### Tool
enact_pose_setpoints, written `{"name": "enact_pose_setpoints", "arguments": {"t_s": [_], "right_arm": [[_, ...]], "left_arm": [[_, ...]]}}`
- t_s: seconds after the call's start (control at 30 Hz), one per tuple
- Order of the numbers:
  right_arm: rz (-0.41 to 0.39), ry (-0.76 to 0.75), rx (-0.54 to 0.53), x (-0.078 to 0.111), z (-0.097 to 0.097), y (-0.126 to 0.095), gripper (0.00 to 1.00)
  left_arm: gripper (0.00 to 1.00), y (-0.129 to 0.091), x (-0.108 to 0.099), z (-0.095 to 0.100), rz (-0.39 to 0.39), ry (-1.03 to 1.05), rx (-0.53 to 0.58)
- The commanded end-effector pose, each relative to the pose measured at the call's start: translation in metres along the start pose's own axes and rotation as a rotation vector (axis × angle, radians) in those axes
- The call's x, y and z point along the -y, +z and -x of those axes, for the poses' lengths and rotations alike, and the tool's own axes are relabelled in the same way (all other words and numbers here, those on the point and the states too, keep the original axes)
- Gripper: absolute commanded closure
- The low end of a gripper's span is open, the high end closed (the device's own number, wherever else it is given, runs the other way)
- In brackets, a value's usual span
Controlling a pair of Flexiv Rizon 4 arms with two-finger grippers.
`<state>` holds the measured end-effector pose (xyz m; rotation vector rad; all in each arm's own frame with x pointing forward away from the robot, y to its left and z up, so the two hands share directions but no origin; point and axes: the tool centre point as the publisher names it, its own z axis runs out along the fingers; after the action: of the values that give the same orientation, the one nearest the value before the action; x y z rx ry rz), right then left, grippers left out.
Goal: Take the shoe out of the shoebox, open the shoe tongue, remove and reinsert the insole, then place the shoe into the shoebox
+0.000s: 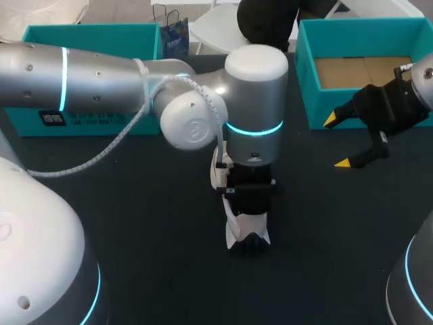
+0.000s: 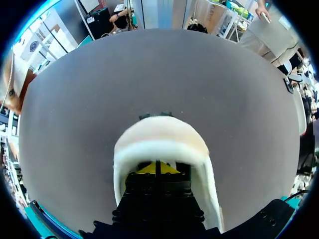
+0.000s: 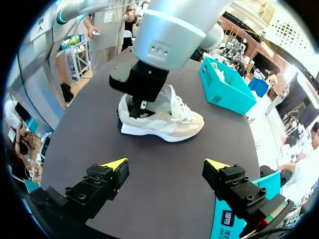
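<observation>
The white and beige shoe (image 3: 164,122) stands on its sole in the middle of the black table (image 1: 135,230), toe towards the far teal box (image 3: 227,87). My left arm (image 1: 254,122) hangs straight down over the shoe (image 1: 232,233). The left gripper (image 2: 157,168) is shut, its yellow tips together inside the heel opening, and the padded collar (image 2: 159,137) wraps around them. Whether anything thin is pinched between them is hidden. My right gripper (image 1: 337,142) hovers open and empty to the right of the shoe, beside the open teal shoebox (image 1: 365,40) with a cardboard floor.
A second teal box (image 1: 88,40) stands at the back left of the table, with something white inside it in the right wrist view. A thin white cable (image 1: 101,152) hangs from the left arm. Bare tabletop lies between the shoe and the right gripper (image 3: 166,167).
</observation>
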<state>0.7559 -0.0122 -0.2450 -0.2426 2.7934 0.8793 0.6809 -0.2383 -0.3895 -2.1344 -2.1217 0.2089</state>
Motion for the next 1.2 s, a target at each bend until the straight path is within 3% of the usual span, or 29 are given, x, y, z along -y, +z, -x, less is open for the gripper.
{"name": "enact_pose_setpoints", "arguments": {"t_s": [0.03,0.17,0.23,0.7,1.1,1.13,1.17,1.2], "right_arm": [[-0.002,0.0,0.0,0.0,0.0,0.001,0.0],[-0.002,0.0,0.0,0.0,0.0,0.001,0.0],[-0.002,0.0,0.0,0.0,0.0,0.001,0.0],[-0.002,0.0,0.0,0.0,0.0,0.001,0.0],[-0.002,0.0,0.0,0.0,0.0,0.001,0.0],[-0.002,0.0,0.0,0.0,0.0,0.001,0.0],[-0.002,0.0,0.0,0.0,0.0,0.001,0.0],[-0.002,0.0,0.0,0.0,0.0,0.001,0.0]], "left_arm": [[1.0,-0.03,0.002,-0.016,0.05,-0.003,0.003],[1.0,-0.047,-0.009,-0.025,0.264,-0.014,0.008],[1.0,-0.05,-0.014,-0.027,0.312,-0.022,0.013],[1.0,-0.051,-0.017,-0.027,0.292,-0.024,0.014],[1.0,-0.056,-0.036,-0.013,0.418,-0.157,0.032],[0.67,-0.056,-0.041,-0.015,0.437,-0.186,0.019],[0.2,-0.056,-0.044,-0.016,0.431,-0.196,0.03],[0.04,-0.056,-0.046,-0.017,0.416,-0.202,0.031]]}}
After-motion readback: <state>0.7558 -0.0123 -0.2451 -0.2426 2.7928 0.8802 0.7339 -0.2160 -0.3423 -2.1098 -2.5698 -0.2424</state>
